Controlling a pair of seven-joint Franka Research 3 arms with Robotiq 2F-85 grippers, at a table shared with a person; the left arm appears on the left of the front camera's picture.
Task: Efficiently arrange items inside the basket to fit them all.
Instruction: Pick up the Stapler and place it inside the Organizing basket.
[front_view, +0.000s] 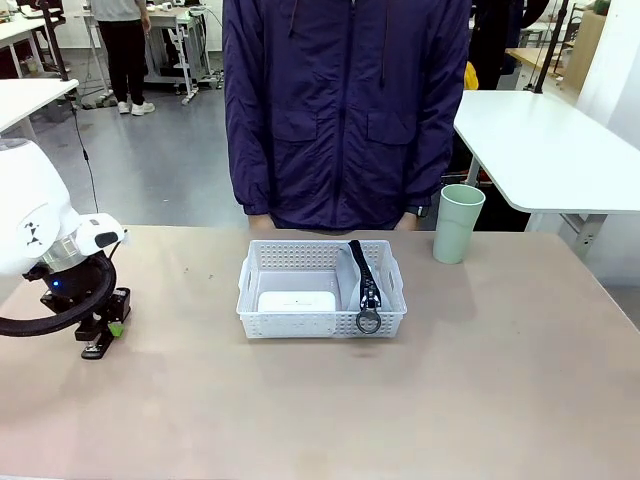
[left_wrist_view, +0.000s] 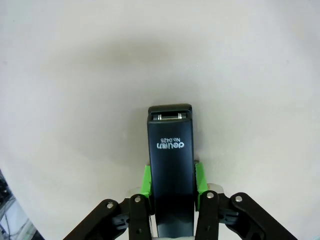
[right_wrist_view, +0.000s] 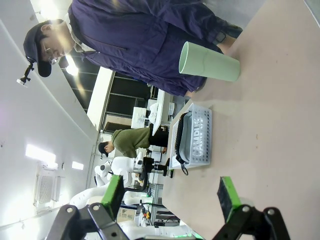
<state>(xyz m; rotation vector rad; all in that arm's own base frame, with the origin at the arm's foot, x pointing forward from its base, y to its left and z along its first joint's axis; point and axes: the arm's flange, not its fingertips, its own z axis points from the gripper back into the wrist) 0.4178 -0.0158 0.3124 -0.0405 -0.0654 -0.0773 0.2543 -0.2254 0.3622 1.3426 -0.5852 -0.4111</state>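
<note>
Surface: pale beige tabletop (front_view: 300, 410), with a person in a dark blue jacket (front_view: 345, 110) stood at its far edge.
Left claw (left_wrist_view: 172, 179): clamped on the black stapler (left_wrist_view: 169, 150), green pads (left_wrist_view: 146, 179) pressed against its two long sides; sat low over the tabletop's left end.
Stapler: gripped at its rear part, nose stuck out past the fingertips over bare surface; well apart from the basket; touching the tabletop or just above it, could not tell.
Right claw (right_wrist_view: 170, 195): fingers stood apart, nothing between them.
Basket (front_view: 320, 325): white, lattice-sided, sat mid-tabletop in front of the person.
White box (front_view: 295, 301): lay flat in the basket's left part.
Grey pouch (front_view: 348, 280): lay in the right part, just beside the box; black strap (front_view: 362, 272) ran toward the near wall, ring (front_view: 368, 322) hung over the near rim.
Pale green cup (front_view: 458, 223): stood upright outside the basket, to its right, near the far edge.
</note>
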